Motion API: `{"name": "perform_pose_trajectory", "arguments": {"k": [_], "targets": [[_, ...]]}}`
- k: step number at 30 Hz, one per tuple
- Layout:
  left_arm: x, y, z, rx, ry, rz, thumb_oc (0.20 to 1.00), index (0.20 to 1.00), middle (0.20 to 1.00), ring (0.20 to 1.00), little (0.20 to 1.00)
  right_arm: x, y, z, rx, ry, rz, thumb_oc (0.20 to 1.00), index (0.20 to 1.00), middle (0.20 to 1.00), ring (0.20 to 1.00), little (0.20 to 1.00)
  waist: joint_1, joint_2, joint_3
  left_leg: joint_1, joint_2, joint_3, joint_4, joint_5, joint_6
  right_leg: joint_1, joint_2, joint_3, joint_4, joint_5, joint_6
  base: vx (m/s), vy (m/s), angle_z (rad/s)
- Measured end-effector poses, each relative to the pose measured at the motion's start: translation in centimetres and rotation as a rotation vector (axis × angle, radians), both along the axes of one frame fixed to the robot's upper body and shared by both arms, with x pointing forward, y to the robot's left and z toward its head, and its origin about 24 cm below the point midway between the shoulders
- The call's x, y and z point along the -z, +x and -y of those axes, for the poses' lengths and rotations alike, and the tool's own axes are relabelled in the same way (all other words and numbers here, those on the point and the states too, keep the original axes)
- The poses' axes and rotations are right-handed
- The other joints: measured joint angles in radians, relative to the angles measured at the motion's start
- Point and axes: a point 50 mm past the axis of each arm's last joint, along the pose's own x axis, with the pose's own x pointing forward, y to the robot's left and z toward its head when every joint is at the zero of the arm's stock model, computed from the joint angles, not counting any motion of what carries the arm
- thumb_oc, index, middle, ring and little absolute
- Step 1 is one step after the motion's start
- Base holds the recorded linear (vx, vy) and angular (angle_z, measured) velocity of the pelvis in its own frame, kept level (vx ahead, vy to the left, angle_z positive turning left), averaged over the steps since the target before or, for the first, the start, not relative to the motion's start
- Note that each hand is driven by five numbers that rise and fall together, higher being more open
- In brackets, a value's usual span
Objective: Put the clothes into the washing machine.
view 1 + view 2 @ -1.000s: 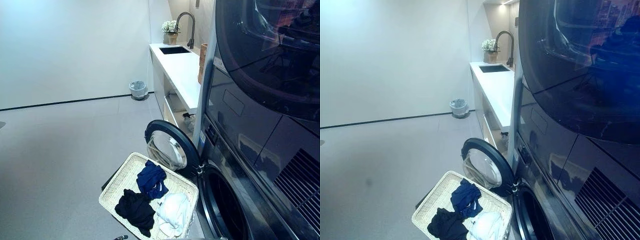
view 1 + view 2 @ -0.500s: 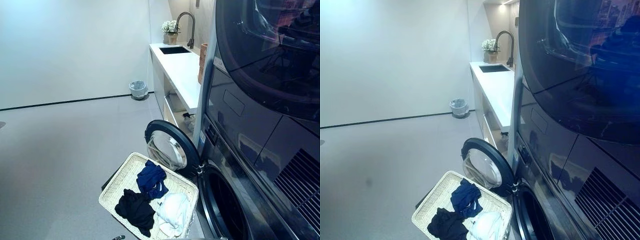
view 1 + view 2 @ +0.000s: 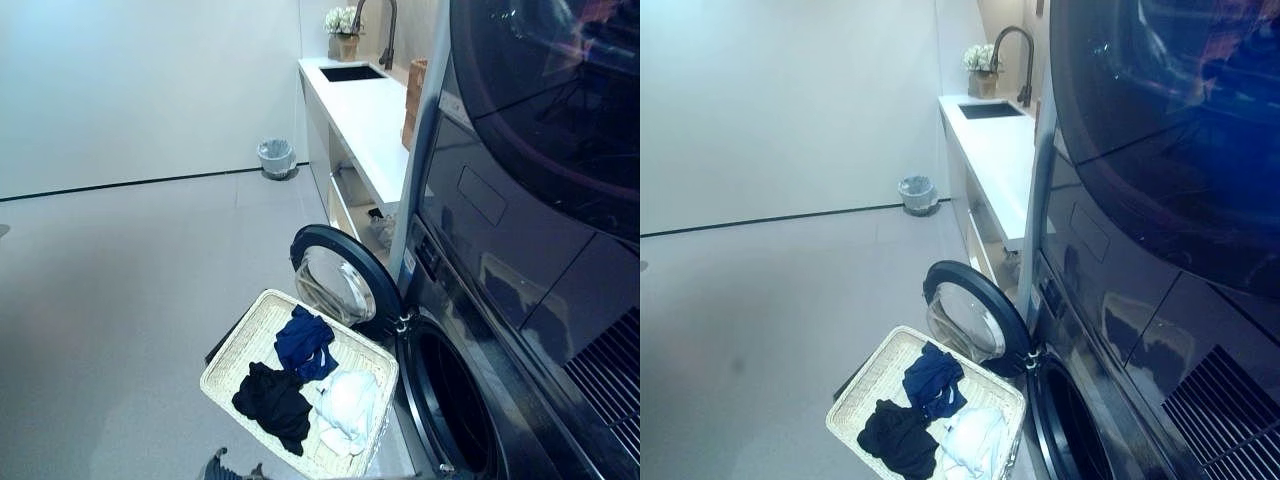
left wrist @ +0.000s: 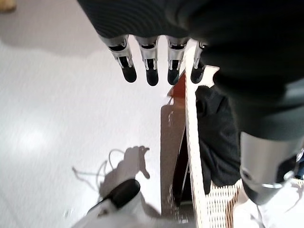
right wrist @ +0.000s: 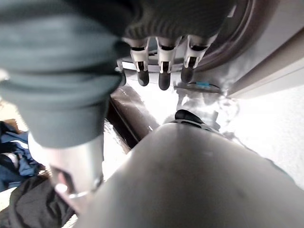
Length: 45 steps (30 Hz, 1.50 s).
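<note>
A white wicker basket (image 3: pixel 232 366) stands on the floor in front of the washing machine. In it lie a blue garment (image 3: pixel 303 342), a black one (image 3: pixel 272 403) and a white one (image 3: pixel 345 405). The machine's round door (image 3: pixel 340 283) is swung open behind the basket, and its dark drum opening (image 3: pixel 455 412) faces the basket's right side. My left hand (image 4: pixel 149 71) hangs open over the floor beside the basket rim (image 4: pixel 194 142), holding nothing. My right hand (image 5: pixel 161 71) is open and empty close to the machine's front, with the blue garment (image 5: pixel 14 152) off to its side.
A second dark appliance (image 3: pixel 560 120) is stacked above the washer. Behind it runs a white counter (image 3: pixel 365 110) with a sink, a tap and a flower pot (image 3: pixel 345 22). A small bin (image 3: pixel 277 157) stands by the far wall. Grey floor stretches out to the left.
The whole picture has shifted upward, so the camera has moved. The basket, the clothes and the door lie as before.
</note>
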Motion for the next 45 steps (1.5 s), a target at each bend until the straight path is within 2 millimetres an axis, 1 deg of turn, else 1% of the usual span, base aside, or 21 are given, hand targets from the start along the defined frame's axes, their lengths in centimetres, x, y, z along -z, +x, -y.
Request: {"name": "perform_pose_trajectory", "arguments": {"k": [2,3,4,5,6,7,8,10,12,14,15,17,19,22,26,29,31,35,37,42,45], "targets": [[-1.2,2.8,-0.3,-0.004,0.038,0.088,1.000,1.000,1.000,1.000,1.000,-0.8,2.2,0.6,-0.033,-0.026,0.051,1.000,1.000,1.000,1.000,1.000,-0.001,0.004,0.040,-0.057,-0.010,0.016,0.017,0.005,0.009,-0.062,-0.009,0.019,0.013,0.017,0.008,-0.12,0.123,-0.36],[-2.3,5.3,-0.4,-0.006,0.065,0.165,1.000,1.000,1.000,1.000,1.000,-1.5,3.7,1.2,-0.041,-0.043,0.090,1.000,1.000,1.000,1.000,1.000,-0.005,0.010,0.092,-0.095,-0.019,0.025,0.035,0.012,0.017,-0.093,-0.013,0.031,0.016,0.040,0.005,-0.13,0.134,-0.20],[-3.1,6.7,-0.4,-0.004,0.077,0.210,1.000,1.000,1.000,1.000,1.000,-1.9,4.7,1.5,-0.046,-0.054,0.112,1.000,1.000,1.000,1.000,1.000,-0.009,0.012,0.123,-0.113,-0.025,0.030,0.044,0.014,0.020,-0.112,-0.019,0.037,0.020,0.048,0.008,-0.09,0.121,-0.14],[-3.6,7.6,-0.4,-0.009,0.080,0.238,1.000,1.000,1.000,1.000,1.000,-2.0,4.8,1.7,-0.046,-0.059,0.116,1.000,1.000,1.000,1.000,1.000,-0.017,0.011,0.141,-0.123,-0.028,0.033,0.048,0.015,0.023,-0.123,-0.022,0.039,0.021,0.052,0.011,-0.06,0.109,-0.09],[-4.3,8.6,-0.5,-0.016,0.091,0.274,1.000,1.000,1.000,1.000,1.000,-2.5,6.0,1.7,-0.052,-0.063,0.144,1.000,1.000,1.000,1.000,1.000,-0.027,0.011,0.166,-0.138,-0.034,0.034,0.051,0.019,0.029,-0.135,-0.028,0.041,0.021,0.056,0.015,-0.06,0.138,-0.12],[-5.1,9.9,-0.6,-0.041,0.098,0.321,1.000,1.000,1.000,1.000,1.000,-2.9,6.9,1.5,-0.055,-0.065,0.169,1.000,1.000,1.000,1.000,1.000,-0.034,0.008,0.208,-0.145,-0.043,0.040,0.044,0.024,0.036,-0.151,-0.033,0.060,0.019,0.061,0.026,-0.08,0.124,-0.16],[-5.9,11.0,-0.5,-0.045,0.101,0.360,1.000,1.000,1.000,1.000,1.000,-3.1,7.5,1.4,-0.056,-0.062,0.187,1.000,1.000,1.000,1.000,1.000,-0.041,0.006,0.228,-0.150,-0.048,0.053,0.041,0.026,0.040,-0.158,-0.037,0.067,0.015,0.067,0.029,-0.08,0.112,-0.22],[-6.5,11.7,-0.6,-0.063,0.113,0.394,1.000,1.000,1.000,1.000,1.000,-3.7,8.6,1.1,-0.058,-0.053,0.223,1.000,1.000,1.000,1.000,1.000,-0.051,0.005,0.263,-0.156,-0.055,0.066,0.033,0.030,0.045,-0.173,-0.042,0.087,0.010,0.077,0.036,-0.11,0.064,-0.23],[-7.4,12.8,-0.8,-0.080,0.122,0.437,1.000,1.000,1.000,1.000,1.000,-4.2,9.7,0.6,-0.083,-0.051,0.261,1.000,1.000,1.000,1.000,1.000,-0.053,-0.003,0.279,-0.193,-0.057,0.082,0.051,0.027,0.047,-0.216,-0.044,0.103,0.020,0.083,0.036,-0.10,0.047,-0.25],[-8.8,14.4,-1.2,-0.087,0.135,0.484,1.000,1.000,1.000,1.000,1.000,-5.1,11.3,0.1,-0.110,-0.048,0.309,1.000,1.000,1.000,1.000,1.000,-0.056,-0.010,0.318,-0.233,-0.057,0.088,0.074,0.025,0.050,-0.254,-0.045,0.114,0.031,0.094,0.030,-0.09,0.043,-0.12],[-9.7,15.3,-1.4,-0.088,0.147,0.511,1.000,1.000,1.000,1.000,1.000,-5.6,12.1,-0.2,-0.117,-0.044,0.335,1.000,1.000,1.000,1.000,1.000,-0.057,-0.016,0.336,-0.259,-0.056,0.088,0.092,0.022,0.050,-0.281,-0.045,0.116,0.047,0.096,0.028,-0.09,0.067,-0.04],[-12.1,17.5,-2.3,-0.113,0.166,0.577,1.000,1.000,1.000,1.000,1.000,-7.1,14.5,-1.0,-0.138,-0.036,0.410,1.000,1.000,1.000,1.000,1.000,-0.077,-0.032,0.368,-0.344,-0.051,0.087,0.172,-0.006,0.054,-0.356,-0.046,0.126,0.107,0.085,0.026,-0.07,0.067,-0.04],[-13.3,18.4,-2.8,-0.117,0.185,0.604,1.000,1.000,1.000,1.000,1.000,-7.9,15.5,-1.4,-0.129,-0.027,0.450,1.000,1.000,1.000,1.000,1.000,-0.083,-0.044,0.376,-0.369,-0.053,0.090,0.191,-0.010,0.057,-0.388,-0.049,0.135,0.133,0.080,0.028,-0.05,0.041,-0.05],[-15.9,20.3,-3.5,-0.109,0.229,0.653,1.000,1.000,1.000,1.000,1.000,-8.7,16.4,-2.0,-0.124,-0.008,0.494,1.000,1.000,1.000,1.000,1.000,-0.098,-0.058,0.382,-0.404,-0.059,0.094,0.217,-0.015,0.063,-0.433,-0.057,0.145,0.178,0.060,0.040,-0.02,0.025,-0.02],[-17.7,21.2,-4.6,-0.111,0.284,0.672,1.000,1.000,1.000,1.000,1.000,-8.9,16.7,-2.3,-0.133,-0.006,0.510,1.000,1.000,1.000,1.000,1.000,-0.112,-0.069,0.380,-0.472,-0.061,0.099,0.245,-0.017,0.063,-0.506,-0.056,0.167,0.208,0.056,0.043,0.00,0.031,-0.03],[-18.6,21.5,-5.2,-0.123,0.316,0.667,1.000,1.000,1.000,1.000,1.000,-9.1,16.9,-2.5,-0.130,0.002,0.519,1.000,1.000,1.000,1.000,1.000,-0.126,-0.080,0.384,-0.535,-0.060,0.102,0.280,-0.022,0.070,-0.564,-0.056,0.173,0.226,0.061,0.044,0.03,0.040,-0.05],[-18.6,21.6,-5.4,-0.115,0.336,0.643,1.000,1.000,1.000,1.000,1.000,-9.1,16.9,-2.7,-0.134,0.009,0.521,1.000,1.000,1.000,1.000,1.000,-0.142,-0.092,0.384,-0.557,-0.058,0.102,0.303,-0.035,0.073,-0.577,-0.056,0.174,0.230,0.063,0.041,0.01,0.019,-0.01],[-20.7,22.8,-5.3,-0.096,0.352,0.674,1.000,1.000,1.000,1.000,1.000,-9.8,17.6,-3.0,-0.125,0.015,0.558,1.000,1.000,1.000,1.000,1.000,-0.148,-0.109,0.385,-0.632,-0.058,0.109,0.349,-0.050,0.078,-0.653,-0.058,0.189,0.269,0.058,0.045,0.01,0.035,-0.05],[-21.3,23.2,-5.4,-0.088,0.360,0.667,1.000,1.000,1.000,1.000,1.000,-10.1,17.8,-3.3,-0.128,0.024,0.573,1.000,1.000,1.000,1.000,1.000,-0.159,-0.111,0.385,-0.656,-0.059,0.110,0.364,-0.055,0.080,-0.680,-0.059,0.193,0.283,0.056,0.048,0.01,0.032,-0.04],[-22.6,23.7,-6.0,-0.077,0.368,0.603,1.000,1.000,1.000,1.000,1.000,-11.4,19.0,-4.4,-0.141,0.051,0.636,1.000,1.000,1.000,1.000,1.000,-0.170,-0.115,0.384,-0.743,-0.059,0.106,0.407,-0.062,0.081,-0.769,-0.060,0.200,0.325,0.053,0.049,0.01,0.012,-0.01],[-23.1,23.9,-6.4,-0.051,0.374,0.517,1.000,1.000,1.000,1.000,1.000,-12.2,19.6,-5.0,-0.149,0.071,0.670,1.000,1.000,1.000,1.000,1.000,-0.188,-0.117,0.383,-0.789,-0.059,0.100,0.428,-0.064,0.079,-0.810,-0.060,0.201,0.338,0.053,0.049,0.00,0.000,0.00]]}}
